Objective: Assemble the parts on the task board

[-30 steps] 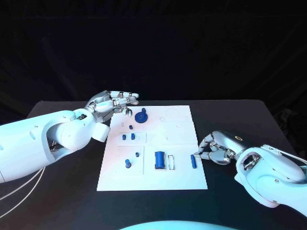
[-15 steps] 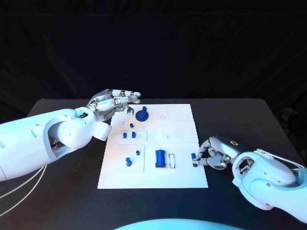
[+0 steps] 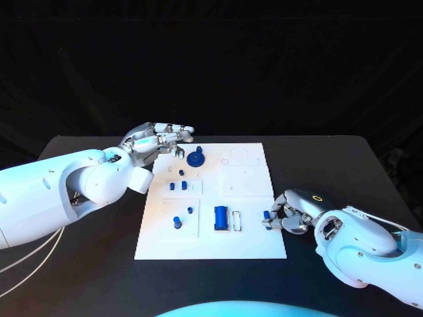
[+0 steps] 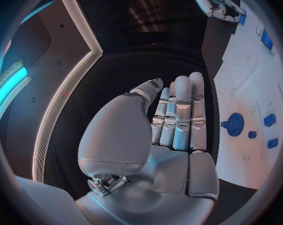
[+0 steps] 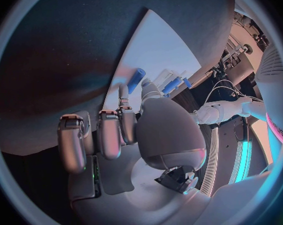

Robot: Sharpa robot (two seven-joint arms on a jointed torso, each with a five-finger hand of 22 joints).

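The task board [image 3: 252, 247] is seen lying flat in the middle of the head view, on the black counter [image 3: 336, 165], its long side running from the lower middle toward the upper middle of the frame. No writing or label can be read on it. Shallow outlined recesses are marked across its surface. A round blue gear-like part [image 3: 195, 158] is seated near the board's upper left. Below it, small blue parts [image 3: 177, 186] are spread within the left-hand recesses. Lower down, a larger blue block [image 3: 220, 217] is set upright in the picture, just beside a pale slot [image 3: 236, 220].

At the board's right edge, in the lower right of the frame, a short blue peg [image 3: 268, 215] lies between the fingers of the right hand [image 3: 293, 214]; the remaining fingers are curled in. In the right wrist view the same blue peg [image 5: 136, 79] is seen at the fingertips [image 5: 124, 92], on the white board [image 5: 148, 50].

The left hand [image 3: 157, 140] is held at the board's upper left corner, just beside the gear-like part, with nothing in it. In the left wrist view its fingers [image 4: 182, 110] are shown straight and side by side, the thumb set apart, nothing gripped between them.
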